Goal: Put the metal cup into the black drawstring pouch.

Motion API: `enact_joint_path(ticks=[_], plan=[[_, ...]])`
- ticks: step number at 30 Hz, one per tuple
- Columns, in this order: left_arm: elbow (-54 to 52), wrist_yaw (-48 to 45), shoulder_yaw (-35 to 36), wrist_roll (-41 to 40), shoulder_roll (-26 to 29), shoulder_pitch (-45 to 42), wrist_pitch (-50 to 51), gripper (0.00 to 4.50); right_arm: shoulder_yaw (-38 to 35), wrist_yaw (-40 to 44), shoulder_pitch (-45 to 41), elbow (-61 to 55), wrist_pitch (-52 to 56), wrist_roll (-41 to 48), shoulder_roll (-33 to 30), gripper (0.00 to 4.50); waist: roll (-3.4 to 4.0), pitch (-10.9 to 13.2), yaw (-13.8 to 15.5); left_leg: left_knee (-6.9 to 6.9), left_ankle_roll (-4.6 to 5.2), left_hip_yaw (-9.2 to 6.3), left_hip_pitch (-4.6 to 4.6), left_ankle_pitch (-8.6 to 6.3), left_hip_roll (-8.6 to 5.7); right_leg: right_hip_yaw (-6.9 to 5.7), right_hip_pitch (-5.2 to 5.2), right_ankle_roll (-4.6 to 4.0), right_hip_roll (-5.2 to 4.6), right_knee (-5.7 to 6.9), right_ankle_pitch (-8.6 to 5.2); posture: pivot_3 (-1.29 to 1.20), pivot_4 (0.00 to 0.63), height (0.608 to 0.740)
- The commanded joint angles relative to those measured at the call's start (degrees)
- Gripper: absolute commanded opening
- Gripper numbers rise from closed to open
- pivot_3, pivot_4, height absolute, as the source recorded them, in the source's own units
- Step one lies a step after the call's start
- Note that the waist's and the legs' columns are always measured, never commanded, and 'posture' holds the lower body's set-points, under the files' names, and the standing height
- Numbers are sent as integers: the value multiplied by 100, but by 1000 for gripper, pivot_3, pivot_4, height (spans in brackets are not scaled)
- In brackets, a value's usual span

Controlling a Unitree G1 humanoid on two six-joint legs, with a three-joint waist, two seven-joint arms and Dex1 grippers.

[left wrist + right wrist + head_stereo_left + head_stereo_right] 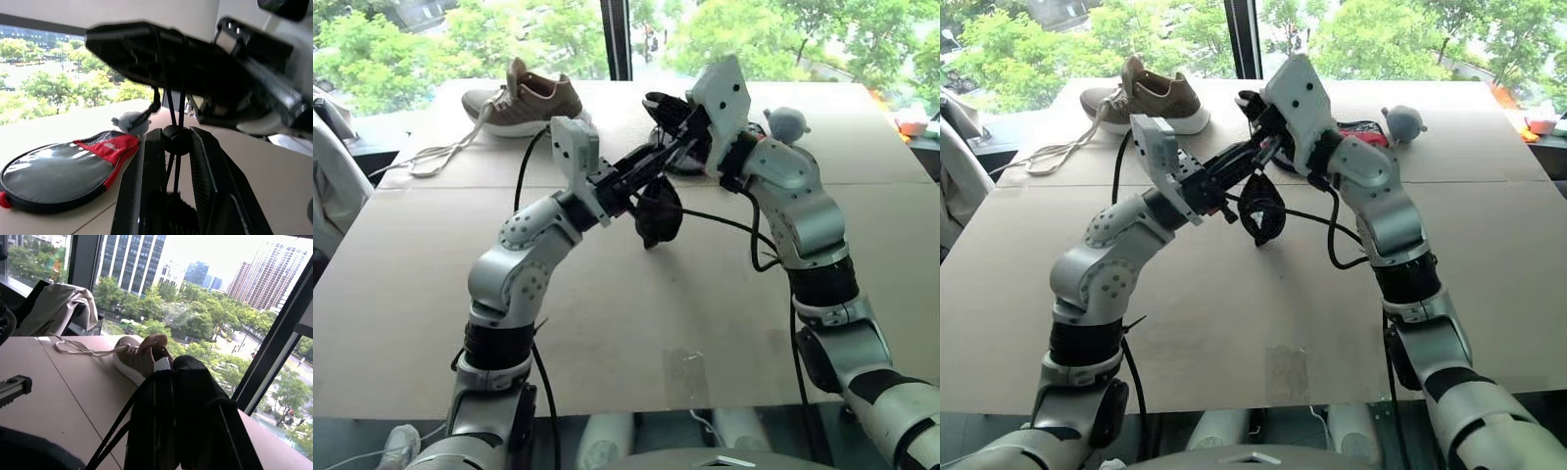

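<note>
The black drawstring pouch (659, 211) hangs in mid-air above the middle of the worktop (431, 294), slung between the two arms, sagging like a small soft sack. It looks weighted at the bottom, so my guess is the metal cup sits inside already, though no silver shows and I cannot confirm it. The left claw (177, 147) has its ribbed black fingers drawn narrow around the thin cords, with the round cord stopper sitting right between them. The right claw (188, 396) is pinched tight on the cords above the stopper, up at one o'clock from the pouch body.

Handling judgement: the fabric is limp and will fold wherever it is gripped, so the cords and the mouth hem are the sensible holds. A mirror-smooth steel tumbler would be stiff, slick and fairly light, best taken across its wall.

Further out, a brown sneaker (524, 98) with loose white laces lies at eleven o'clock, a grey-and-red oval paddle case (58, 171) lies flat beyond the arms, and a small grey ball-like toy (787, 122) sits at two o'clock.
</note>
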Motion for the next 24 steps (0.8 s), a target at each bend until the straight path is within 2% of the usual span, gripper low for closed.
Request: enact_joint_path(ticks=[1, 4, 8, 13, 16, 22, 24], plan=[[-75, -120, -165, 177, 50, 321, -27, 184, -518, -420, -598, -202, -335, 159, 96, 0, -1, 1, 6, 0, 0, 0, 0, 0, 1, 0, 0, 0, 0, 0, 0, 0, 150, 740], [-13, -105, -86, 88, -65, 487, 47, 184, -906, -743, -868, -60, -635, 386, 296, 0, -1, 1, 16, -2, 0, -4, -1, 0, 5, -1, -2, -1, -1, -1, 0, 0, 150, 740], [56, -181, -91, 44, -46, 694, 148, 184, -1783, -1440, -1152, 205, -865, 1167, 761, 0, 0, 1, 8, -1, 0, -6, 0, 0, 8, 0, -1, -1, -3, 1, 0, 0, 150, 740], [17, -220, -111, 29, 11, 913, 185, 184, -2417, -2031, -1438, 294, -826, 2065, 994, 0, 2, 3, 3, -2, 0, -8, -1, 0, 9, 2, -2, -1, -6, 2, 1, 0, 150, 740], [-26, -203, -110, -45, 4, 938, 223, 184, -2418, -2131, -1433, 258, -722, 2388, 990, 0, 9, 7, -3, -6, 0, -9, -2, 0, 9, 2, -7, -1, -6, 2, 0, 0, 150, 740], [-114, -449, -83, -52, 187, 930, -6, 184, -1772, -1716, -1050, -119, -311, 2429, 861, 0, 11, 8, -19, -8, 1, -4, -2, 0, 8, 2, -8, -1, -6, 2, 0, 0, 150, 740], [-123, -541, 61, -217, 278, 941, 36, 1197, -1651, -1600, -994, -215, -216, 2475, 861, 0, 12, 9, -26, -9, 1, -3, -2, 0, 7, 1, -9, -2, -3, 2, 0, 0, 150, 740]])
